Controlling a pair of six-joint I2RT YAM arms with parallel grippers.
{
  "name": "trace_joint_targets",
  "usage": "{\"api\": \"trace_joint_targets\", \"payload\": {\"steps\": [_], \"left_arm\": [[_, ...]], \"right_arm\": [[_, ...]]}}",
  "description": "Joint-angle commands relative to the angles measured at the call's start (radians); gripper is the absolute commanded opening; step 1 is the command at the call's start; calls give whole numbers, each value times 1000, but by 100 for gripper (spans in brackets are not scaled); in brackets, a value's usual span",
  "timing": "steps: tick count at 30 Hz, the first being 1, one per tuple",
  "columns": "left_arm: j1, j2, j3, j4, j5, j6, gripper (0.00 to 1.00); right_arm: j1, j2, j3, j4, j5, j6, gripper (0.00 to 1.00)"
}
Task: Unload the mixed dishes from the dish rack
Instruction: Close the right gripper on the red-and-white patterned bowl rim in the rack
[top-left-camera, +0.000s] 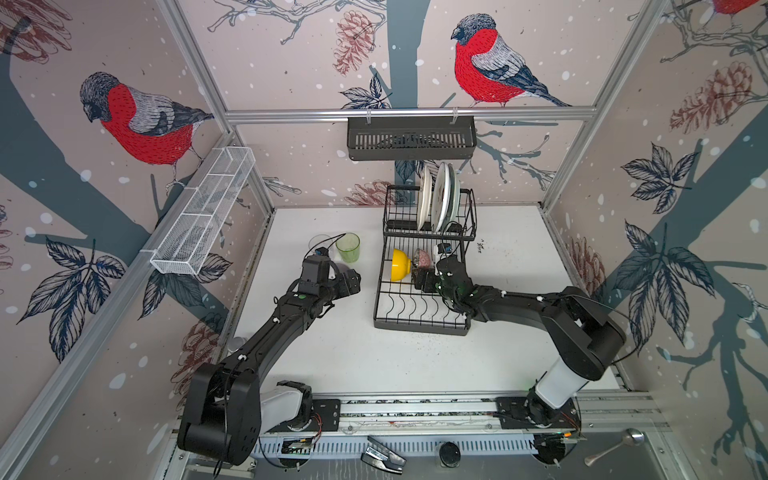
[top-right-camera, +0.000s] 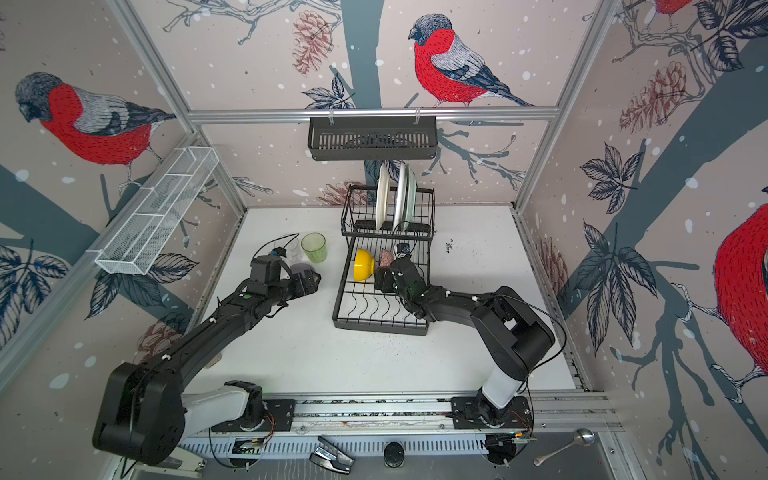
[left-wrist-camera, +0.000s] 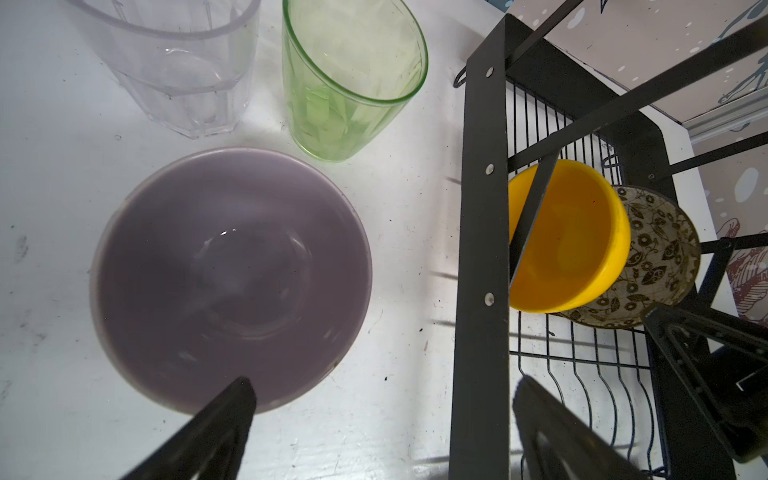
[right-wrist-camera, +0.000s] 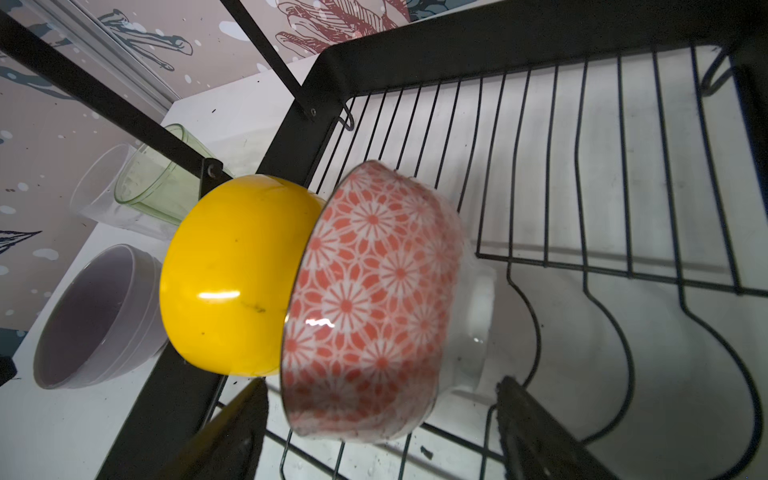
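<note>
Jaws of the right gripper (right-wrist-camera: 380, 388) stand apart, one by the rim and one by the foot of the pink-patterned bowl (right-wrist-camera: 374, 291), with a sliver of gap at each, so I judge there is no squeeze yet. The bowl lies just ahead of that gripper, toward twelve o'clock. It stands on edge in the flat tray of the dish rack (top-left-camera: 419, 328), mouth toward nine o'clock against the yellow bowl (right-wrist-camera: 232, 274), foot toward three. Its axis runs nine-to-three, along the jaws' closing line, and the right arm is plainly nearer.

At nine o'clock from the rack, the left gripper (left-wrist-camera: 384, 384) hovers spread and empty over the lilac bowl (left-wrist-camera: 228, 274) on the table (top-left-camera: 353, 353). Toward eleven stand the pale-green tumbler (left-wrist-camera: 353, 75) and clear tumbler (left-wrist-camera: 178, 62). Farthest, at twelve, cream plates (top-left-camera: 440, 195) sit upright in the raised basket (top-left-camera: 399, 216).
</note>
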Motion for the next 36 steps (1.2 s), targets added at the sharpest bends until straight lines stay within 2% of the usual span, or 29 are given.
{"api": "trace_joint_targets", "payload": {"steps": [1, 26, 31, 36], "left_arm": [[0, -7, 0, 40, 14, -11, 97], [-6, 9, 1, 38, 17, -13, 97], [-8, 9, 1, 50, 26, -19, 97], [-12, 5, 1, 52, 34, -20, 97]], "right_arm": [[-5, 16, 17, -5, 18, -17, 83], [-14, 64, 40, 33, 5, -23, 65], [-11, 61, 38, 21, 33, -35, 57], [-11, 44, 25, 2, 96, -40, 56]]}}
